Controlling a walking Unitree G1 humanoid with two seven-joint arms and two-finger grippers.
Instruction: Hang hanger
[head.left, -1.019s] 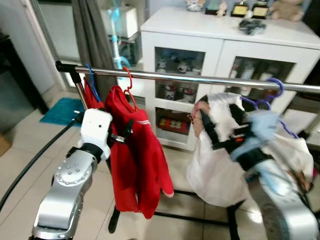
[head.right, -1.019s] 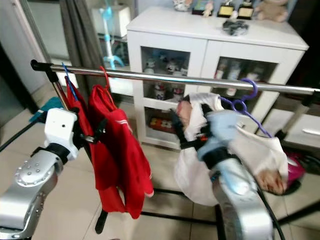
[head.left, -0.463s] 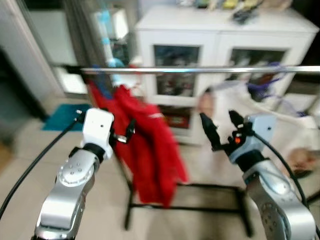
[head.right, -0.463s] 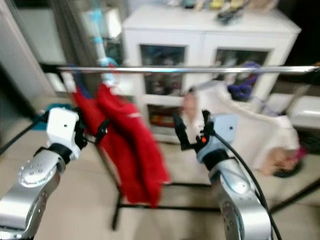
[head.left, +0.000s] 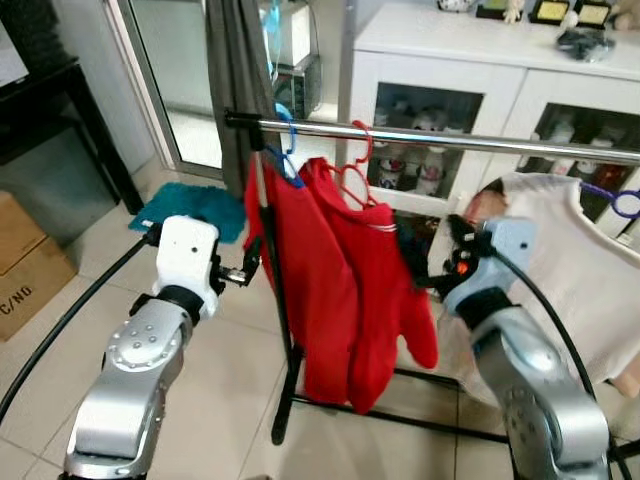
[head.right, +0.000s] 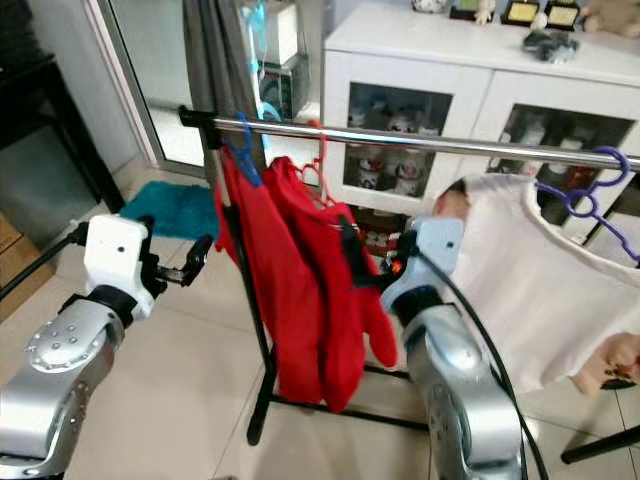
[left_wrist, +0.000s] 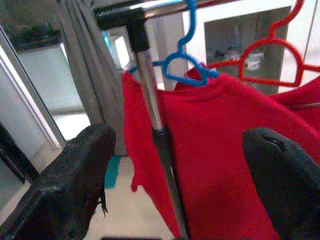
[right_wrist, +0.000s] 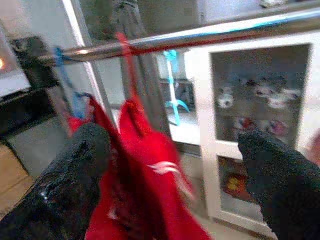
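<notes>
Your left claw (head.left: 250, 268) is spread wide and empty, its matte black fingers (left_wrist: 75, 185) framing the rack's upright post (left_wrist: 160, 145). Just beyond it, a blue plastic hanger (left_wrist: 182, 62) and a red plastic hanger (left_wrist: 270, 60) hook over the polished metal rail (head.left: 450, 140), each carrying a soft red garment (head.left: 340, 290). Your right claw (head.right: 350, 245) is likewise parted and empty, close beside the red garments. A purple hanger (head.right: 590, 185) with a white shirt (head.right: 530, 290) hangs on the rail further to its right.

**Count at the rail**

One rail (head.left: 430, 137) carries three hangers: one blue hanger (head.left: 287, 150), one red hanger (head.left: 356, 172), one purple hanger (head.right: 585, 195). Two red garments (head.left: 345, 290) hang side by side, plus one white shirt (head.right: 540, 290). One white cabinet (head.left: 480, 70) stands behind. Two grippers: left gripper (head.left: 248, 268), right gripper (head.left: 440, 262).
</notes>
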